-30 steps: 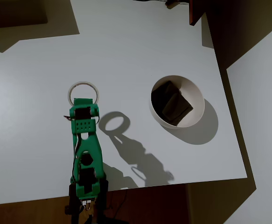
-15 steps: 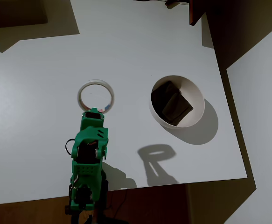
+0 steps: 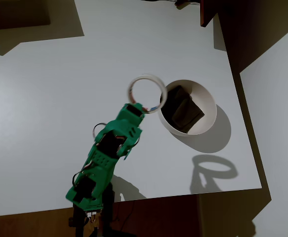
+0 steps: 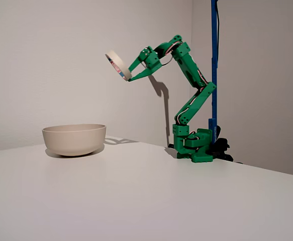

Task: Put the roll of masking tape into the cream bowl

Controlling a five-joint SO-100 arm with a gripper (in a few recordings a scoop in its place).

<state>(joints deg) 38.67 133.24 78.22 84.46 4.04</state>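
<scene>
hard side light, long crisp shadows, corners dim

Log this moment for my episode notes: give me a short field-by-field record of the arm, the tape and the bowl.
arm: green, raised high above the white table
end effector: shut on the roll of masking tape, gripping its lower rim
tape position: held high in the air, tilted, in the fixed view well above the bowl's height
tape vs bowl: in the overhead view, beside the cream bowl, overlapping its left rim
bowl: upright on the table, dark inside
task status: tape not yet in the bowl
</scene>
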